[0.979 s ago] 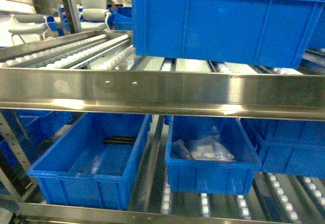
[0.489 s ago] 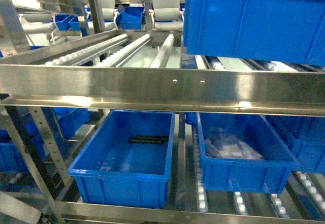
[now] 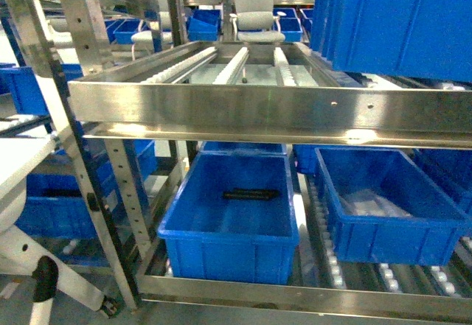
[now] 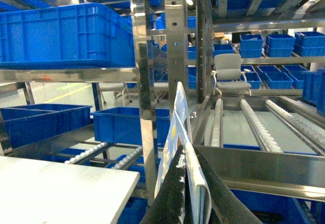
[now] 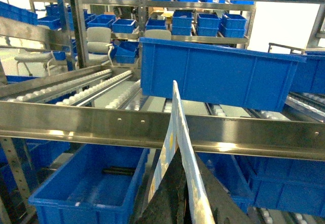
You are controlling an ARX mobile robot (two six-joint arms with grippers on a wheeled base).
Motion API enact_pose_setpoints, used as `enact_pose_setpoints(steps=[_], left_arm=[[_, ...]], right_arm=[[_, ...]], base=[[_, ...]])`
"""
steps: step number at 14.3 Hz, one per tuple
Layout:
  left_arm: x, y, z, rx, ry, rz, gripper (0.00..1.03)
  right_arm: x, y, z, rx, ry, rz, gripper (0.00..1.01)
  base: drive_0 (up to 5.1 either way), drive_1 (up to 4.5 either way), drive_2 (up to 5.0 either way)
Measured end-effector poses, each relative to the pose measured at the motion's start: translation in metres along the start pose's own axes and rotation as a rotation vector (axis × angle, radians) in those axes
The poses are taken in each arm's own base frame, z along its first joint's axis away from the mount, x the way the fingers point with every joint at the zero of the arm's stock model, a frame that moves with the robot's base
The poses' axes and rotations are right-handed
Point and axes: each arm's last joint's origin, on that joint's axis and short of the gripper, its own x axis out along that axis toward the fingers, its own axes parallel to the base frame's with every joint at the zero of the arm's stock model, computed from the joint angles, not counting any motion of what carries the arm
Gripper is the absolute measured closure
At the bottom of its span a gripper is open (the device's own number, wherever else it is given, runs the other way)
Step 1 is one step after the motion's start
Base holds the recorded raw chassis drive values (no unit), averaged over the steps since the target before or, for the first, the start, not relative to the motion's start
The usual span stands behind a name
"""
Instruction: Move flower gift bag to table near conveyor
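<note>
Both wrist views show only the tool's own closed, pointed fingers: the left tool point(image 4: 189, 193) is shut and empty, and the right tool point(image 5: 183, 196) is shut and empty too — neither tool nor bag shows in the head view. The step in hand looks like the move toward the tabletop point(image 4: 61, 188), whose white corner sits at lower left in the left wrist view and at the left edge of the head view. To do it well, I would keep both empty tools clear while moving, and swing left clear of the conveyor point(image 3: 243, 63) before lowering. In the way: the steel upright point(image 4: 142, 82) just beside the tabletop corner, and the conveyor's front rail point(image 3: 273, 107). Around are blue bins point(image 3: 236, 207) on the lower lanes, one holding a dark bar point(image 3: 251, 193), and chairs point(image 3: 254, 8) behind.
</note>
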Motion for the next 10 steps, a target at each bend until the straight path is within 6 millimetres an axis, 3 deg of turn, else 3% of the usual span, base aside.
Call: enact_pose_setpoints(steps=[10], left_arm=[[0.0001,-0.0001,-0.0002,0.001,0.002,0.000,1.01]], right_arm=[[0.0000,0.0000,0.0000,0.000,0.000,0.000,0.99]], base=[[-5.0,2.47,2.5]])
